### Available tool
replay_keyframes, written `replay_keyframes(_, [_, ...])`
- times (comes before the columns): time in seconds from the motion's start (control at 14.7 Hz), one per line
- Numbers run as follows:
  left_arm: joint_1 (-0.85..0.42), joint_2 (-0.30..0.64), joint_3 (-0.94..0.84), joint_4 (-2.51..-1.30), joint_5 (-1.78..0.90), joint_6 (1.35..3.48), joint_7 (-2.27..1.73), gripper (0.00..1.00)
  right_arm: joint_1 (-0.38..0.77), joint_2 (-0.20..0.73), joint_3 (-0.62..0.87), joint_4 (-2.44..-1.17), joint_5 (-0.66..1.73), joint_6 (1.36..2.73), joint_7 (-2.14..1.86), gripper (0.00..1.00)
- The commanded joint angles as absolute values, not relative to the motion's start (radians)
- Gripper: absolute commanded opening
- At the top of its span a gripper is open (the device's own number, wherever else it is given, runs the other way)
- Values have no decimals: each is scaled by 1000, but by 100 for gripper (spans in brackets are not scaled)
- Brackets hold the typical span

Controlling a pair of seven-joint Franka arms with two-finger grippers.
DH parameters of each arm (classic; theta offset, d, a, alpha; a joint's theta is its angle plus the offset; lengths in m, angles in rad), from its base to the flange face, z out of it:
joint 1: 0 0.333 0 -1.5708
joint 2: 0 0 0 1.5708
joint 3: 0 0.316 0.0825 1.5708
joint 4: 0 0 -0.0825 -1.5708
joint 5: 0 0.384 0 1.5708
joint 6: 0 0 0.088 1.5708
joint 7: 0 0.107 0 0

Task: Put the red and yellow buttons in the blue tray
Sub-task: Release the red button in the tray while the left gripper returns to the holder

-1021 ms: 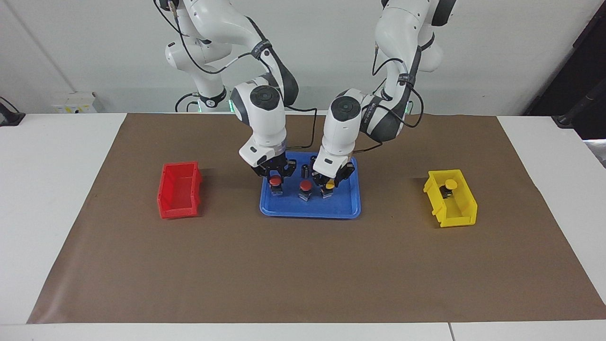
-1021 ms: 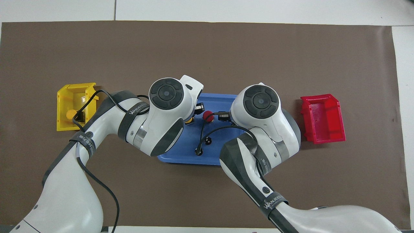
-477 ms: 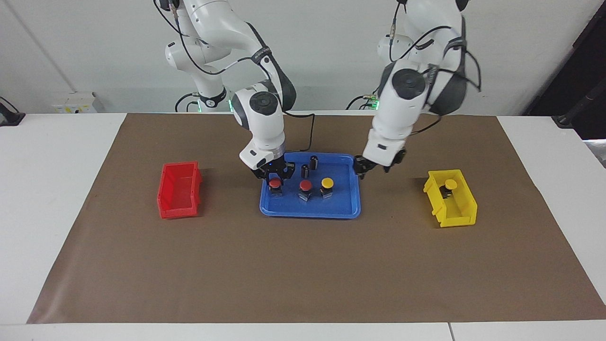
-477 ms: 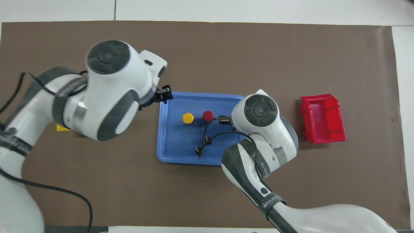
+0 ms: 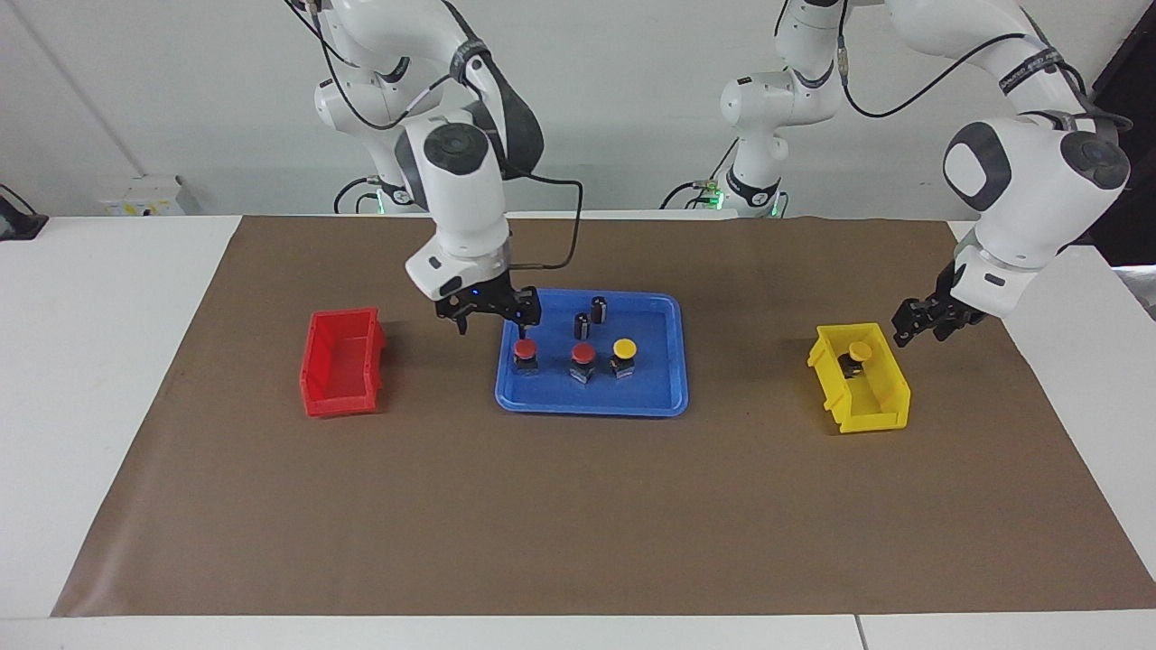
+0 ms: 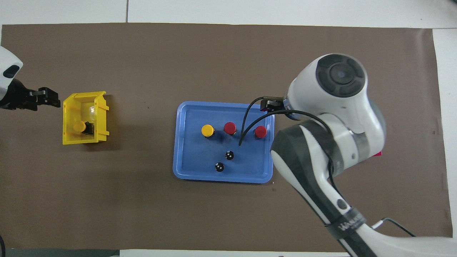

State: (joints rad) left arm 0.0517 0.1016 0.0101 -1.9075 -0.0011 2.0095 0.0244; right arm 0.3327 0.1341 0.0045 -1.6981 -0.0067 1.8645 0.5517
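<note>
Blue tray point(image 5: 664, 397) holds three buttons in a row: two red point(image 5: 525, 348) point(image 5: 583, 353), one yellow point(image 5: 624, 348), with two black cylinders point(image 5: 590, 316) nearer the robots. A second yellow button point(image 5: 859, 351) sits in the yellow bin point(image 5: 880, 408). Right gripper point(image 5: 492, 311) hangs empty, fingers seemingly apart, over the tray's edge toward the red bin point(image 5: 341, 361). Left gripper point(image 5: 926, 320) hovers beside the yellow bin, empty; its fingers are partly open.

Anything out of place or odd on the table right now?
One yellow button sits in the yellow bin, not in the blue tray with the two red buttons and the other yellow one. Two capless black cylinders share the tray. Nothing is spilled or visibly damaged.
</note>
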Motion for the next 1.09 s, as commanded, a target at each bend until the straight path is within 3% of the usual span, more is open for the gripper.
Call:
replay_keyframes(0.0, [49, 63, -8, -2029, 2, 2104, 43, 67, 223, 62, 12, -1620, -3, 1743, 531, 100])
replay_keyframes(0.34, [29, 63, -9, -2075, 2, 2135, 37, 67, 26, -43, 11, -1612, -5, 1550, 286, 100])
replay_keyframes(0.54, [14, 54, -9, -2134, 2, 2169, 40, 67, -116, -66, 12, -1665, -2, 1566, 87, 100])
replay_keyframes(0.61, [14, 52, -9, -2152, 2, 2195, 41, 67, -130, -86, 15, -1701, -3, 1587, 51, 100])
replay_keyframes(0.75, [15, 41, -9, -2178, 2, 2209, 43, 67, -126, -65, 12, -1640, -5, 1524, 48, 100])
replay_keyframes(0.82, [15, 40, -9, -2181, 2, 2215, 41, 61, -126, -48, 17, -1584, -8, 1450, 51, 100])
replay_keyframes(0.89, [17, 40, -9, -2181, 2, 2223, 40, 41, -127, -38, 14, -1566, -9, 1427, 48, 100])
replay_keyframes(0.95, [17, 41, -8, -2180, 2, 2224, 34, 2, -126, -37, 8, -1568, -8, 1428, 43, 100])
replay_keyframes(1.02, [18, 46, -8, -2168, 2, 2212, 31, 1, -126, -38, 9, -1571, -8, 1433, 44, 100])
